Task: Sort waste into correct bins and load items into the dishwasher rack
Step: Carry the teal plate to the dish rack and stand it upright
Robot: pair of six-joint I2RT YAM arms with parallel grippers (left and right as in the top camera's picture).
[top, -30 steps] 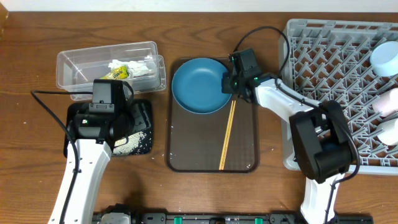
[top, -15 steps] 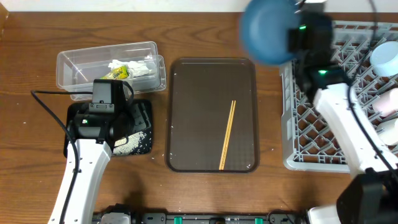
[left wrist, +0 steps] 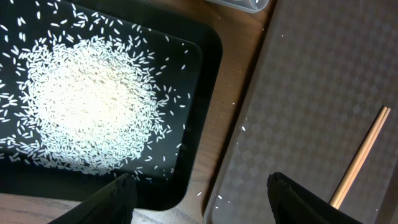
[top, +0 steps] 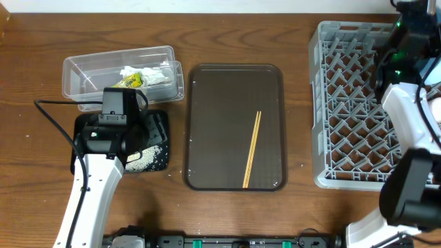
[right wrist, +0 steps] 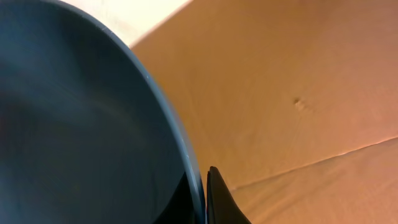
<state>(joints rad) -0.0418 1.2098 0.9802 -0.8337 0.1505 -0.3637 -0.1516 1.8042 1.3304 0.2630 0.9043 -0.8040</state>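
Note:
My right gripper [right wrist: 202, 193] is shut on the rim of the dark-blue plate [right wrist: 74, 137], which fills the left of the right wrist view. In the overhead view the right arm [top: 406, 41] is at the far right corner of the grey dishwasher rack [top: 351, 103], and the plate does not show there. The wooden chopsticks [top: 252, 149] lie on the brown serving tray [top: 207, 124]. My left gripper [left wrist: 205, 205] is open and empty above the black tray's [left wrist: 199, 74] near right corner. White rice [left wrist: 87, 106] lies in the black tray [top: 160, 124].
The clear tub [top: 89, 69] at the back left holds the yellow-green wrapper [top: 131, 80] and white tissue [top: 155, 74]. A few stray rice grains lie between the black tray and the brown tray. The cups and bowl are hidden by the right arm.
My right arm lifted the blue plate off the brown tray and carried it right and up, to the rack's far right corner. The left arm has not moved.

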